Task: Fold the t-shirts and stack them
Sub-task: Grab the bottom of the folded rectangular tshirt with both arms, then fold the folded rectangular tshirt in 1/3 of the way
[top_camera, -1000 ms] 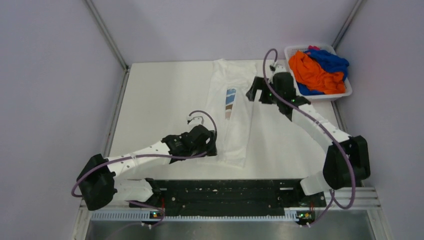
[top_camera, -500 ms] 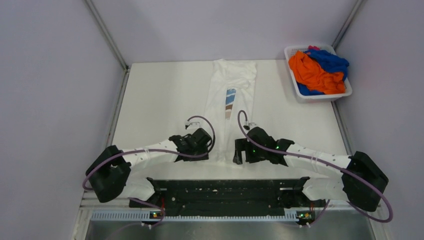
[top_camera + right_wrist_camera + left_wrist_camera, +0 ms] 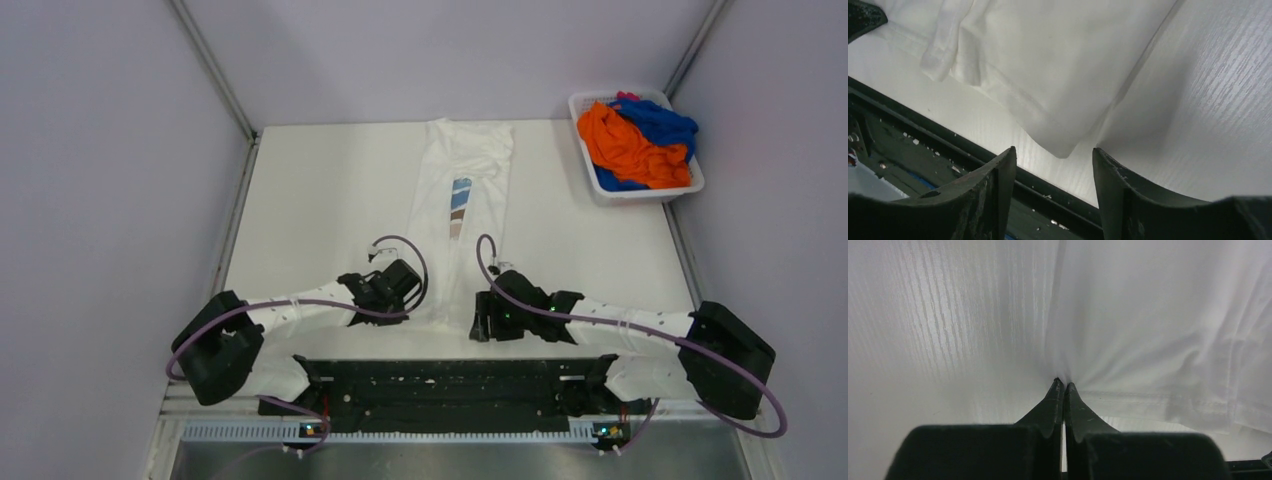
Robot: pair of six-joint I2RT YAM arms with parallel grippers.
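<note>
A white t-shirt [image 3: 462, 160] with a blue and brown chest print [image 3: 460, 205] lies folded into a narrow lengthwise strip down the middle of the table. My left gripper [image 3: 418, 312] is at the near left corner of its hem. In the left wrist view that gripper [image 3: 1063, 382] is shut, with the white cloth [image 3: 1148, 330] puckered at its tips. My right gripper [image 3: 481, 327] is at the near right corner. In the right wrist view its jaws [image 3: 1054, 152] stand apart, and the shirt's corner [image 3: 1060, 142] lies just ahead of them, between the tips.
A white basket [image 3: 692, 186] at the back right holds orange [image 3: 625, 145], blue [image 3: 662, 120] and pink-red [image 3: 627, 97] t-shirts. A black rail [image 3: 450, 385] runs along the table's near edge, just on the near side of both grippers. Enclosure walls stand on three sides.
The right arm swung from beside the basket down to the shirt's near right corner, and its jaws narrowed. The left gripper moved slightly nearer and shut on the hem.
</note>
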